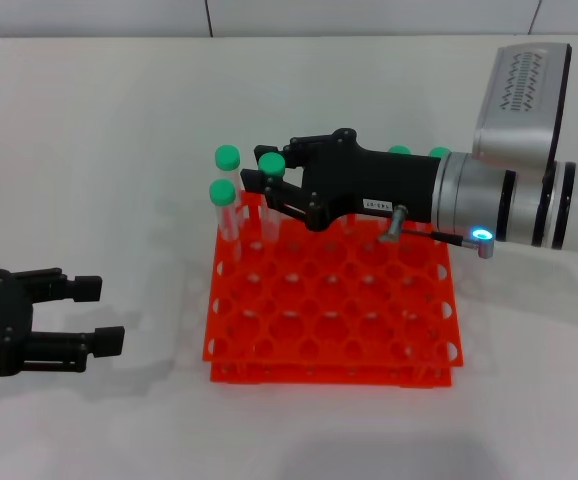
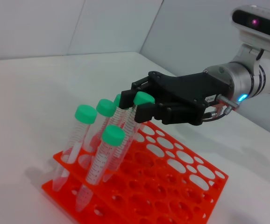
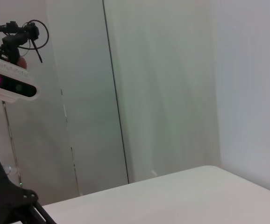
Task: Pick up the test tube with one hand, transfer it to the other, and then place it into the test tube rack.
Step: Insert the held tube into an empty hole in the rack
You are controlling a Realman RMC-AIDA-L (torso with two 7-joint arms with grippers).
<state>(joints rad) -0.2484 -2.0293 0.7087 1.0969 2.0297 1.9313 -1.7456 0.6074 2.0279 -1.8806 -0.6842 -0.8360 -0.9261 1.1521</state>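
A: What is seen nearest the head camera?

B: The left gripper is found at about eight o'clock above the white table, well apart from the rack. Its two black fingers are spread and nothing is held between them.

A: And the larger things?

B: The test tube rack is set at the centre: bright orange-red, roughly square, two tiers, with a grid of round holes. Above its twelve o'clock edge the right gripper is reached in from three o'clock on a silver arm on which a blue light is lit. A small white sticker is carried on its black body.

A: Where is the test tube?

B: The test tube is clamped between the right gripper's fingers just under its green screw cap. It is slim, clear, printed with fine markings, and upright, its lower end being among the holes at the rack's eleven o'clock corner. Other green-capped tubes are stood beside it.
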